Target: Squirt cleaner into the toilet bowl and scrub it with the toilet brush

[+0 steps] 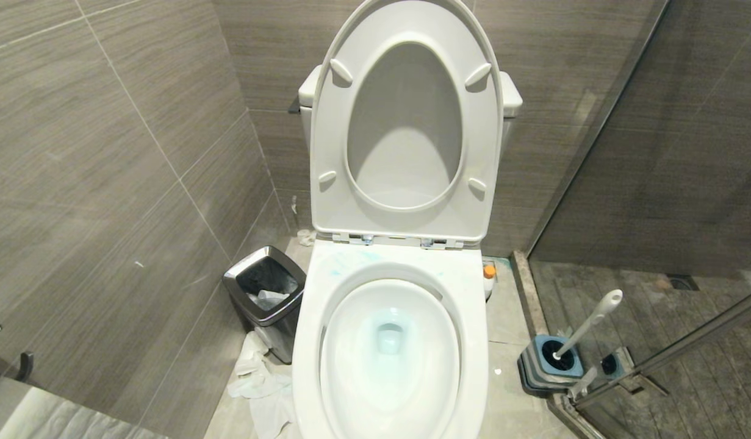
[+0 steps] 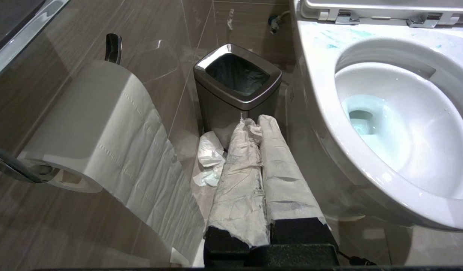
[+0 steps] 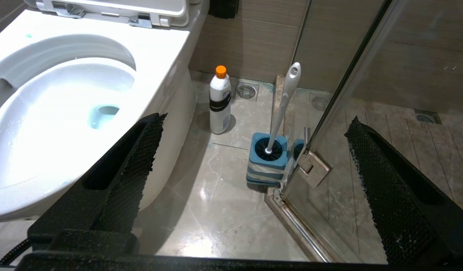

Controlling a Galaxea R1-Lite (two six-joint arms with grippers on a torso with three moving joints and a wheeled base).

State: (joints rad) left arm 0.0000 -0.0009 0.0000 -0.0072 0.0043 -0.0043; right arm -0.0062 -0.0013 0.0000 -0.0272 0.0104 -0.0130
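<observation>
1. Looking at how far the job has got: the big white toilet bowl [image 1: 390, 360] sits open with its seat and lid tipped up, and the water at the bottom looks pale blue. Blue smears show on the rim near the hinges. So some cleaner may already be in there, but I cannot be sure.
2. The small whitish cleaner bottle with the orange cap [image 3: 220, 101] stands upright on the floor, just beside the toilet on the robot's right. Nothing holds it.
3. The long white toilet brush [image 3: 282, 107] rests in its square blue-and-grey holder [image 3: 268, 162], near the glass shower door [image 3: 366, 75]. Scrubbing looks not yet begun.
4. The right gripper [image 3: 250, 158] has its black fingers spread wide, holding nothing, and faces the bottle and brush.
5. The left gripper [image 2: 254, 124] has its paper-wrapped fingers pressed together, near the steel-rimmed bin [image 2: 237, 69] and the white paper roll [image 2: 99, 124].
6. The bottle has a dark band and a label, too small to read. No other writing shows.
</observation>
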